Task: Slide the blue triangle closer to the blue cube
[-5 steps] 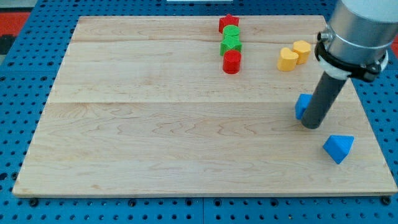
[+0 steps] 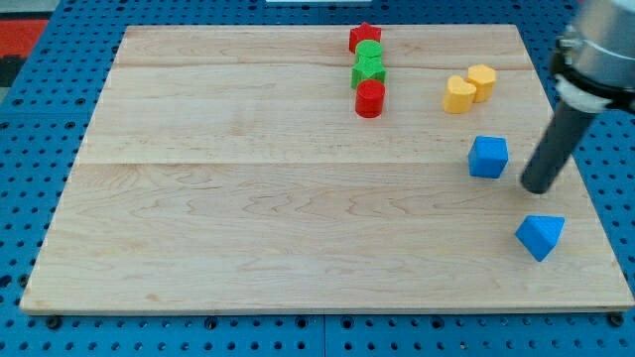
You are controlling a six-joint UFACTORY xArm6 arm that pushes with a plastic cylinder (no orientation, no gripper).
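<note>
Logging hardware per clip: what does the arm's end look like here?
A straight, round, dark grey-black rod ending in my tip, blunt and plain. Above it sits a black ring clamp under a wider pale grey cylindrical housing, cut off by the view's top right corner. No markings or cables show.

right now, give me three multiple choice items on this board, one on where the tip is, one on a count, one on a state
1. Where is my tip?
A. to the view's right of the blue cube, above the blue triangle
B. at the view's left edge of the board
C. between the two yellow blocks

2. How many blue blocks are on the board?
A. one
B. two
C. four

3. Is my tip touching the blue triangle?
A. yes, pressed against it
B. it rests on top of it
C. no, bare wood shows between them

Answers:
1. A, the rod ends beside the cube's right side, higher in the view than the triangle.
2. B, only the cube and the triangle are blue.
3. C, a gap of board separates them.
</note>
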